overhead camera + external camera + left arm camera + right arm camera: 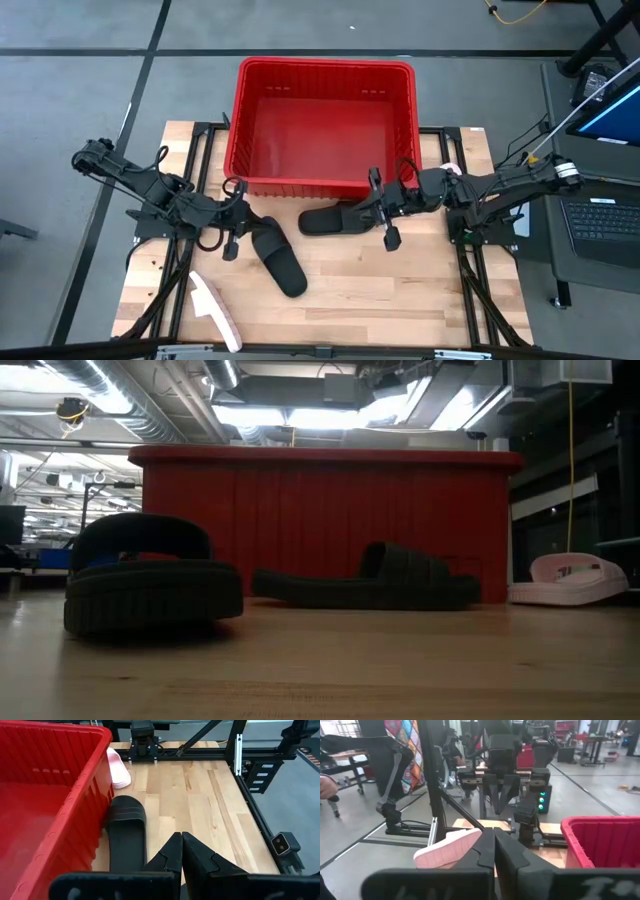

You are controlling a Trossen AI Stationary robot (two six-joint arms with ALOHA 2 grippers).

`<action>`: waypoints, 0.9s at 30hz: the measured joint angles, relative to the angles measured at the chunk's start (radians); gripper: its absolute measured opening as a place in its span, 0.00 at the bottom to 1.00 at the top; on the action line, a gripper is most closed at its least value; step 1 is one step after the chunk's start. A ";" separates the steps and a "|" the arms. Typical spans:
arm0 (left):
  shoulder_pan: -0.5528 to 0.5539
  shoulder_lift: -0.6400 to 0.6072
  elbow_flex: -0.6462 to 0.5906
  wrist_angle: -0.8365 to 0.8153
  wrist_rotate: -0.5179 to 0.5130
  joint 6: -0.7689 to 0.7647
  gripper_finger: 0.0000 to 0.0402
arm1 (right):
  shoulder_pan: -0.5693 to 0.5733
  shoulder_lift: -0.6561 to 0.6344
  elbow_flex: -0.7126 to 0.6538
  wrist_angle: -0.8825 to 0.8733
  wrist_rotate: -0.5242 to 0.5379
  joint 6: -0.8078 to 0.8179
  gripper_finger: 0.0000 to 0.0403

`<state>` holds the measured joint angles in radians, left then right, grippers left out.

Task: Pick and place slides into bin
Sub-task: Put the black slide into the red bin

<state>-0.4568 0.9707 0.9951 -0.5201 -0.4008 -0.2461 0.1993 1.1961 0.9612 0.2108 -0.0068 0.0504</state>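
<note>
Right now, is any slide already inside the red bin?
No. From above, the bin holds nothing; both black slides lie on the table outside it.

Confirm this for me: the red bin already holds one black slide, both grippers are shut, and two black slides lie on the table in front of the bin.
Not quite: the bin is empty in the high view. The rest stands: the left gripper and right gripper are shut, and two black slides lie on the table before it.

- We see the bin (pixel 325 128) at the far middle of the table (pixel 400 290).
- Two slides (pixel 338 219) (pixel 277 256) lie just near it.
- One slide (pixel 215 311) lies near left.
</note>
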 joint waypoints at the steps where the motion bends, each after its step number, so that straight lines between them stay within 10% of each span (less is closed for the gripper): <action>1: -0.002 0.000 0.000 0.000 0.000 -0.002 0.01 | 0.010 0.000 0.014 -0.024 0.017 0.004 0.02; 11: -0.076 -0.004 0.065 -0.090 -0.001 -0.060 0.00 | 0.101 0.066 0.318 -0.439 0.247 -0.016 0.01; 27: -0.240 0.137 0.106 -0.171 -0.100 -0.299 0.00 | 0.192 0.184 0.342 -0.486 0.189 0.005 0.00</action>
<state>-0.6963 1.1080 1.1013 -0.6907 -0.5008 -0.5446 0.3911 1.3804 1.3029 -0.2752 0.1820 0.0556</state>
